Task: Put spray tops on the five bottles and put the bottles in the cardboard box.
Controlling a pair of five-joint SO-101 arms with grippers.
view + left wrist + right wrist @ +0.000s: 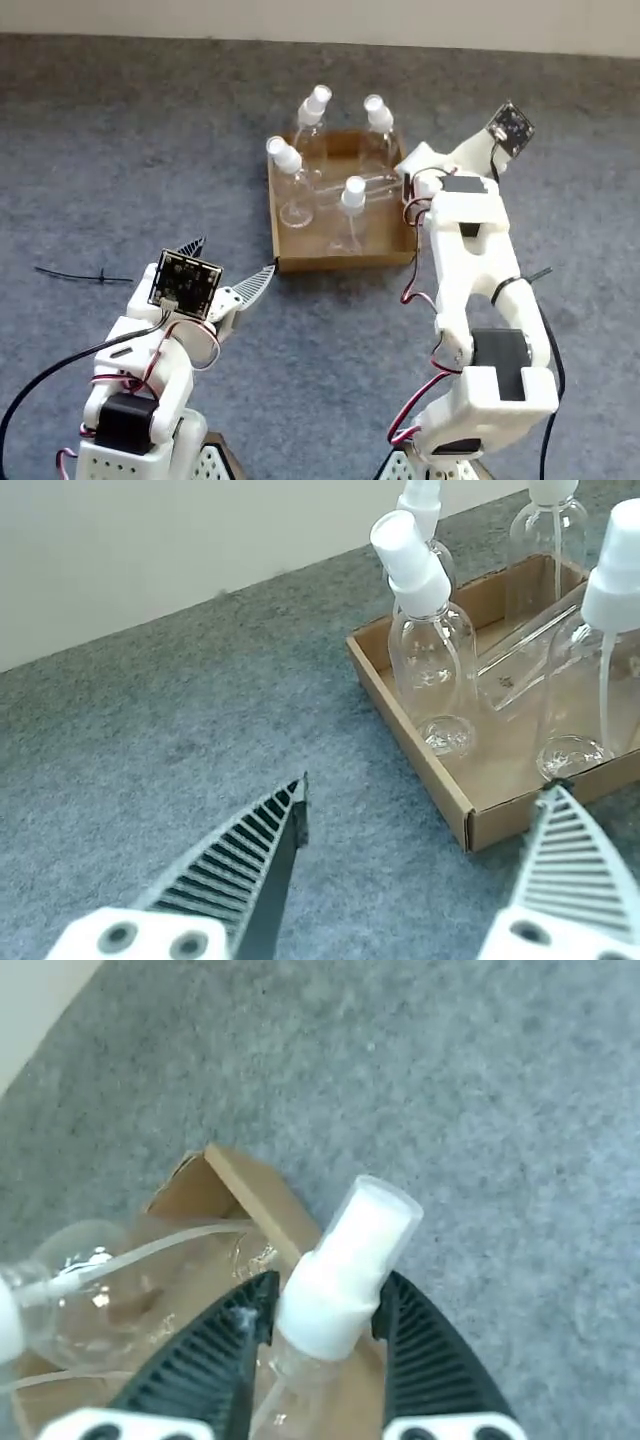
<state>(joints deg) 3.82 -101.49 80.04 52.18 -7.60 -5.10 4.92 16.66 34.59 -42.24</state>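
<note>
Snugly clamped in right hand [328,1292] — spray top [345,1260], at cardboard box [250,1192] corner

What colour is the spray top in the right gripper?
White spray top, clearest in the right wrist view.

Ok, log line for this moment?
left gripper: open, over carpet beside box | right gripper: shut on bottle, at its cap | four capped bottles upright
</note>
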